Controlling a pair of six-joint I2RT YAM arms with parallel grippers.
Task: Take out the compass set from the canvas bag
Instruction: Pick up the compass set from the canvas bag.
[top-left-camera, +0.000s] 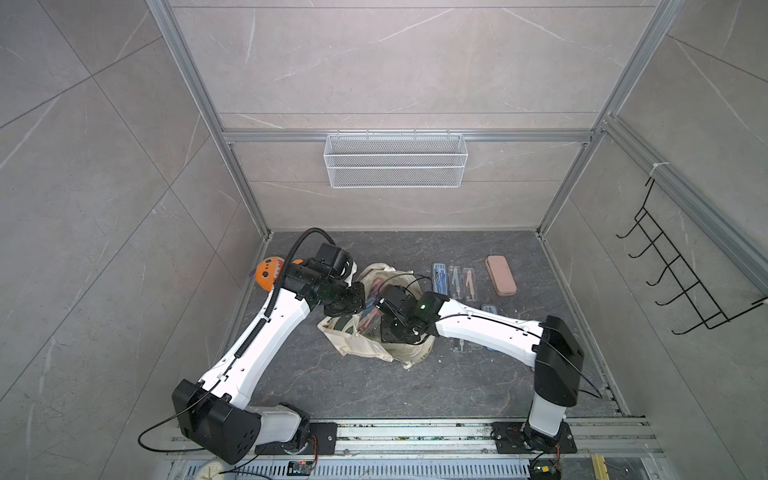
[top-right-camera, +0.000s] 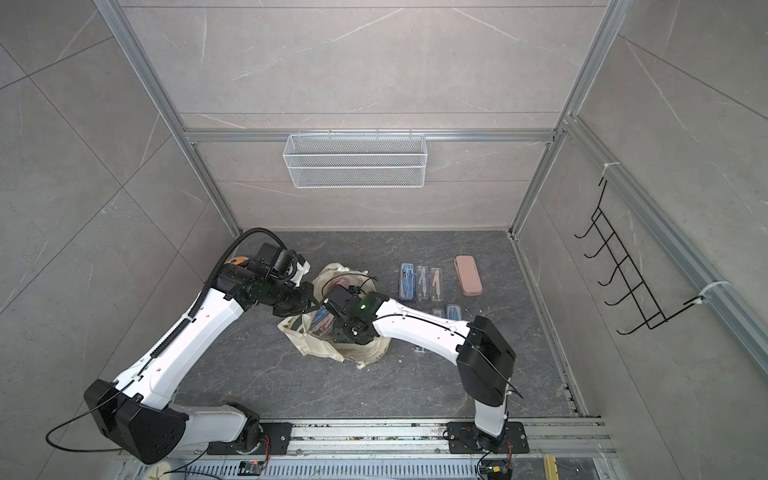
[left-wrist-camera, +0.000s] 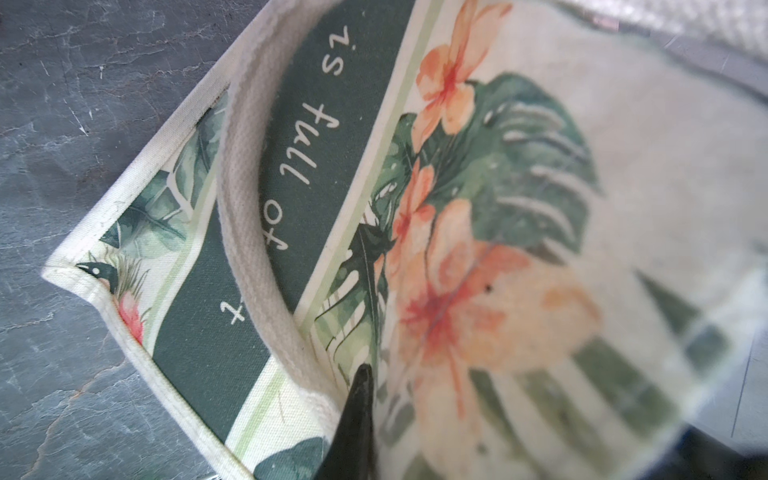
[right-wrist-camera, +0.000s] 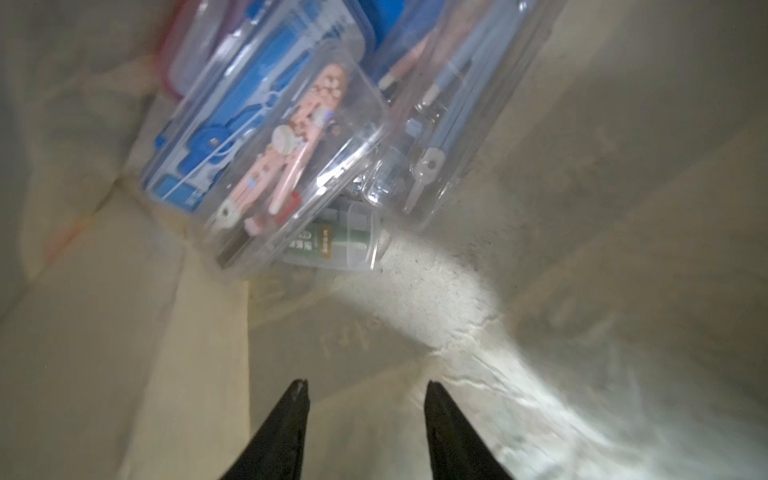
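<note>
The canvas bag (top-left-camera: 365, 351) lies in the middle of the table in both top views (top-right-camera: 320, 351), its mouth held up. In the left wrist view my left gripper (left-wrist-camera: 370, 376) is shut on the bag's printed cloth (left-wrist-camera: 478, 174) next to a handle (left-wrist-camera: 245, 208); only one black finger shows. My right gripper (right-wrist-camera: 368, 386) is open inside the bag, with bare cloth between its fingertips. Ahead of it lie several clear compass set cases: a pink compass set (right-wrist-camera: 286, 166), a blue one (right-wrist-camera: 232, 116) and a grey-blue one (right-wrist-camera: 449, 104). In the top views the wrist hides the right jaws.
Three compass cases (top-left-camera: 455, 282) and a pink pencil case (top-left-camera: 500, 275) lie in a row on the table at the back right. Another case (top-left-camera: 490, 309) peeks out behind the right arm. An orange plush toy (top-left-camera: 266, 274) sits behind the left arm. A wire basket (top-left-camera: 395, 160) hangs on the back wall.
</note>
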